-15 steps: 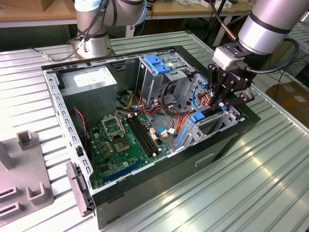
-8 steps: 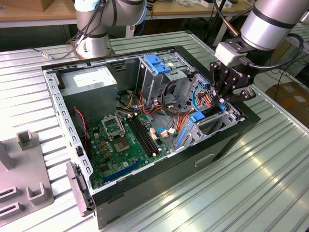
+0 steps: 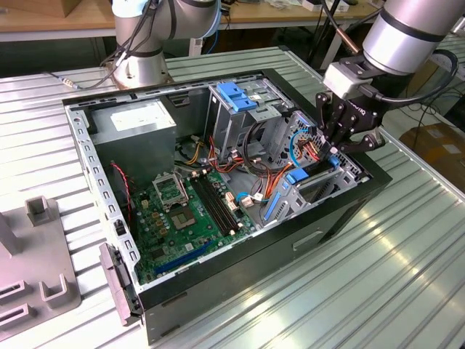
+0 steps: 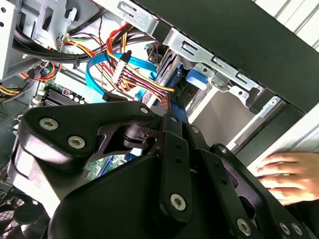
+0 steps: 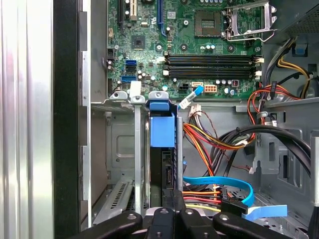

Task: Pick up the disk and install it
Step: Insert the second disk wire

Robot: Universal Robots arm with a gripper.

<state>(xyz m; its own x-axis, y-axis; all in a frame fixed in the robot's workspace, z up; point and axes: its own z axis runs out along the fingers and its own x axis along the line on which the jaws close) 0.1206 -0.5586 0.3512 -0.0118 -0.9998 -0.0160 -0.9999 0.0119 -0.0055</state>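
Gripper shut beside the disk (image 5: 162, 164) on edge in its bay slot, tool (image 3: 340, 138) beside the case wall (image 3: 363, 190).

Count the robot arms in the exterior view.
2. One arm reaches in from the exterior view's right, its gripper at the top of the open computer case; the other arm stands behind the case. More could be outside the picture.

I see an open PC case (image 3: 349, 211) on my slatted table (image 3: 407, 276): green mobo (image 3: 185, 218) w/ empty CPU socket (image 5: 247, 20), grey PSU (image 3: 138, 127), blue-handled cage (image 3: 236, 98), grey fixture (image 3: 40, 273) nearby.
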